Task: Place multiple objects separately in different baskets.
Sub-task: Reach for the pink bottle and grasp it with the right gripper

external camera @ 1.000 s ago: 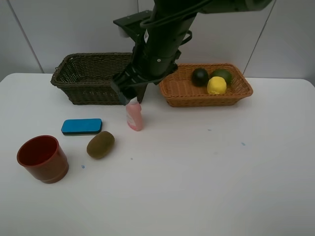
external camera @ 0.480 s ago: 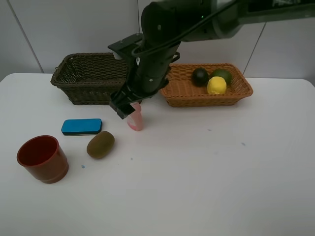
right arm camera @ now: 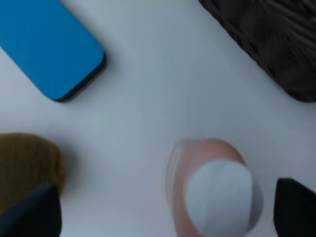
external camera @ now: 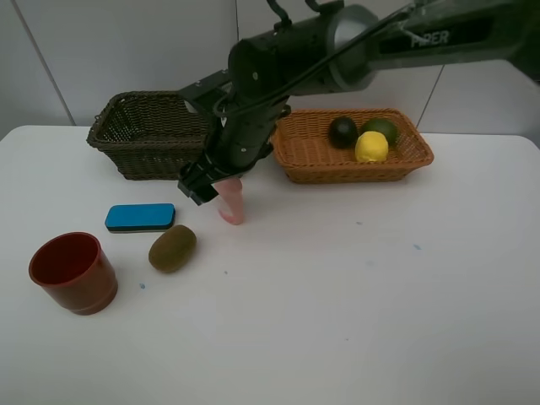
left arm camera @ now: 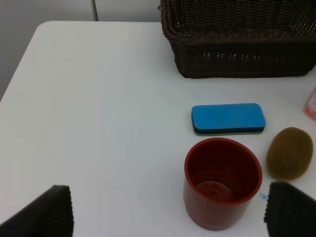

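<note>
Two tools: the right tool (external camera: 215,186) is hanging over the pink bottle with white cap (right arm camera: 217,192), jaws spreading wide on either side and gripping nothing; the left tool (left arm camera: 170,212) is gaping wide and holding nothing.
Bottle: is standing on the white worktop (external camera: 337,295), in front of the deep dark olive wicker basket (external camera: 148,135).
Nearby: the blue eraser block (external camera: 140,217) and brown kiwi (external camera: 172,248) are lying close together; the red-brown plastic cup (external camera: 73,272) is sitting in front of them.
Orange-tan wicker basket (external camera: 312,156): is holding the yellow lemon (external camera: 371,147), green lime (external camera: 381,128) and dark mangosteen (external camera: 342,132).

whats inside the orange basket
The orange-tan basket holds a dark mangosteen, a green lime and a yellow lemon toward its right end. The rest shows bare wicker, though the right arm covers its left edge.
</note>
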Action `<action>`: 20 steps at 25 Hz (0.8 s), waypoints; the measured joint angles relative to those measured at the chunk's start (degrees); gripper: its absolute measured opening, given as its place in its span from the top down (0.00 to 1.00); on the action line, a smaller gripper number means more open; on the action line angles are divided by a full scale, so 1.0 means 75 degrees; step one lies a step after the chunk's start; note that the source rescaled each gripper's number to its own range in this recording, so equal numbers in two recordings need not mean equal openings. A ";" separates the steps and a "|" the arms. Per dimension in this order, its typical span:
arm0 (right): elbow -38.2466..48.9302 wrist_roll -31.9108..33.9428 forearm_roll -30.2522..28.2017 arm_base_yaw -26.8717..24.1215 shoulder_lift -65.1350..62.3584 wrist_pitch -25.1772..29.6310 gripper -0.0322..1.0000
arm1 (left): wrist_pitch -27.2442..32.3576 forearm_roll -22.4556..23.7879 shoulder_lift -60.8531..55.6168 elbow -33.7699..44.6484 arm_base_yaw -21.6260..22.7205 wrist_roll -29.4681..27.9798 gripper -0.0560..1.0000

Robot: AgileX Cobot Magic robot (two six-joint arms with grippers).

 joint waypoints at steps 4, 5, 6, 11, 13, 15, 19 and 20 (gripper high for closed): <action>-0.0436 0.0000 0.0000 -0.0023 0.0469 0.0120 0.08 | 0.0000 0.0000 0.0000 0.0000 0.0000 0.0000 0.00; -0.0495 0.0000 0.0000 -0.0034 0.0546 0.0166 0.08 | 0.0000 0.0000 0.0000 0.0000 0.0000 0.0000 0.00; -0.0520 0.0000 0.0000 -0.0064 0.0612 0.0175 0.08 | 0.0000 0.0000 0.0000 0.0000 0.0000 0.0000 0.00; -0.0557 0.0000 -0.0023 -0.0358 0.0700 0.0314 0.08 | 0.0000 0.0000 0.0000 0.0000 0.0000 0.0000 0.00; -0.0557 0.0000 -0.0042 -0.0433 0.0700 0.0314 0.08 | 0.0000 0.0000 0.0000 0.0000 0.0000 0.0000 0.00; -0.0557 0.0000 -0.0052 -0.0459 0.0700 0.0348 0.08 | 0.0000 0.0000 0.0000 0.0000 0.0000 0.0000 0.00; -0.0557 -0.0007 -0.0052 -0.0459 0.0700 0.0341 0.09 | 0.0000 0.0000 0.0000 0.0000 0.0000 0.0000 0.00; -0.0557 -0.0014 -0.0052 -0.0459 0.0700 0.0341 0.10 | 0.0000 0.0000 0.0000 0.0000 0.0000 0.0000 0.00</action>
